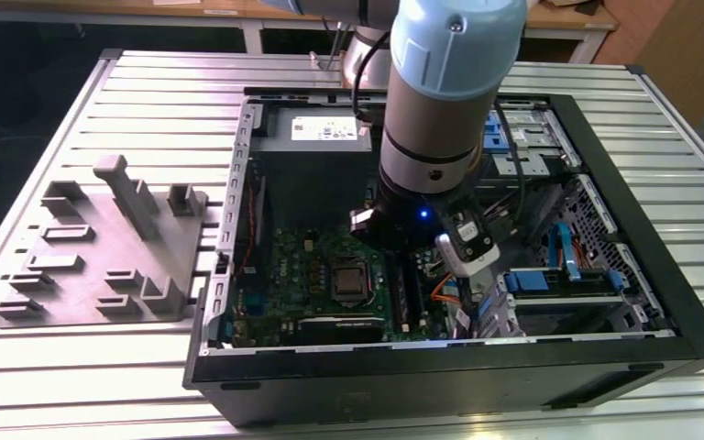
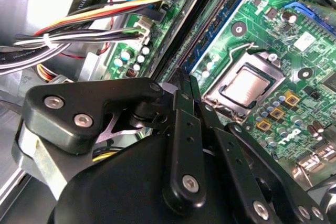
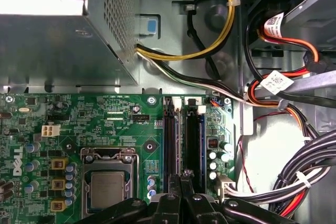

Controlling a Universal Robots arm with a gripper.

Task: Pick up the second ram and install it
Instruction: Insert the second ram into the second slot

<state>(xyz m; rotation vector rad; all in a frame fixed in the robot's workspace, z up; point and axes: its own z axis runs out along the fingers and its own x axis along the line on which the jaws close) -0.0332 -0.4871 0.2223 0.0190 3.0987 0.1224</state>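
Observation:
My gripper (image 3: 183, 176) is down inside the open computer case (image 1: 645, 275), over the long memory slots (image 3: 170, 129) beside the processor socket (image 3: 107, 184). Its two thin black fingertips (image 2: 182, 77) are pressed close together. The second ram (image 3: 182, 148) shows as a thin dark strip seen edge-on, running from between the fingertips in line with the slots. In the second wrist view it is the dark line (image 2: 202, 35) next to a blue slot (image 2: 223, 17). How deep it sits in its slot I cannot tell. In the exterior view the arm (image 1: 444, 110) hides the fingers.
Bundled cables (image 3: 294, 177) and yellow-black wires (image 3: 210, 51) lie close beside the slots. The power supply box (image 3: 58, 30) stands behind the motherboard (image 1: 327, 275). Drive bays with blue tabs (image 1: 566, 275) are at the exterior view's right. A grey parts holder (image 1: 102, 247) lies on the slatted table (image 1: 59, 385).

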